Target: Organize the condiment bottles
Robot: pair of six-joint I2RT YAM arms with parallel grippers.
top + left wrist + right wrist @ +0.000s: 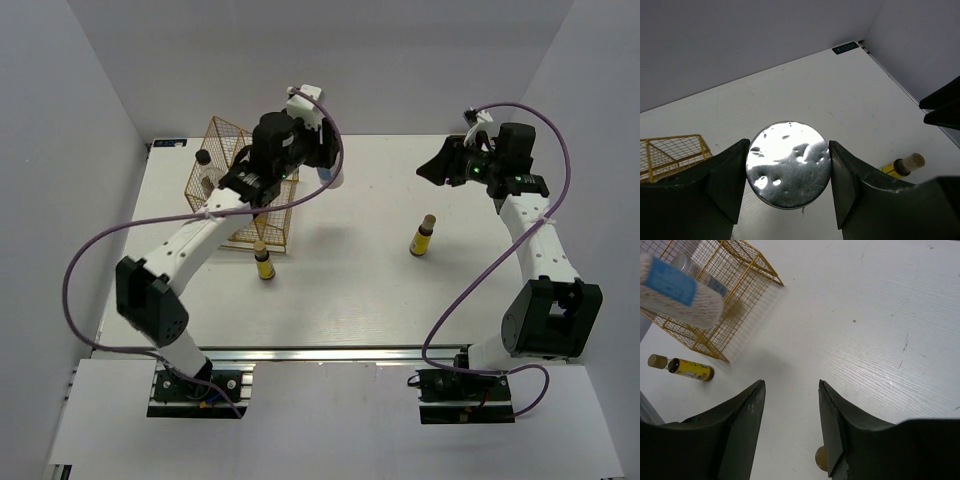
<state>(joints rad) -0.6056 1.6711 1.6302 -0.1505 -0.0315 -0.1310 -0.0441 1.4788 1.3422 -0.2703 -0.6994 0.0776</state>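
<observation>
My left gripper [788, 165] is shut on the silver lid of a white, blue-labelled jar [788, 162], its jaws pressing both sides. It holds the jar [331, 176] in the air just right of the gold wire rack; the right wrist view shows the jar [675, 290] in front of the rack. One yellow bottle [263, 262] stands by the rack's near corner. Another yellow bottle [422, 238] stands at mid-right, below my open, empty right gripper [428, 170]. A black-capped bottle [205, 168] is inside the rack.
The gold wire rack [240, 195] stands at the back left of the white table, partly under my left arm. Grey walls close in the back and both sides. In the left wrist view my right gripper's dark fingers [942, 107] show at the right edge.
</observation>
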